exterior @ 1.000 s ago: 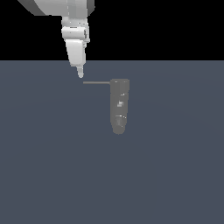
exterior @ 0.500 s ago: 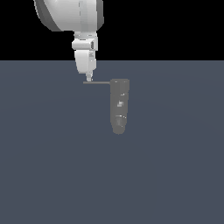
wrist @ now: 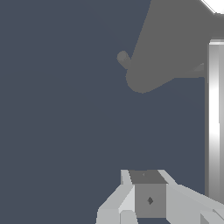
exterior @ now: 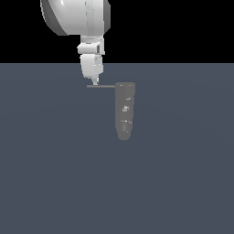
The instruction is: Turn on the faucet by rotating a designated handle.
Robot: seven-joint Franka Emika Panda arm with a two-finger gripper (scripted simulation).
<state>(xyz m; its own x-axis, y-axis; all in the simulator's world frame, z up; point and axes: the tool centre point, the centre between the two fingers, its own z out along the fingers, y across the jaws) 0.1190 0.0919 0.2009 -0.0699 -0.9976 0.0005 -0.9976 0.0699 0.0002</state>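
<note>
Dull grey speckled faucet point(exterior: 124, 111)

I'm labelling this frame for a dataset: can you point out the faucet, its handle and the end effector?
faucet point(exterior: 124, 112): exterior view, middle of the grey cylinder body.
handle point(exterior: 101, 86): exterior view, mid-length of the thin rod.
end effector point(exterior: 95, 82): exterior view, the white fingertips just above the rod.
</note>
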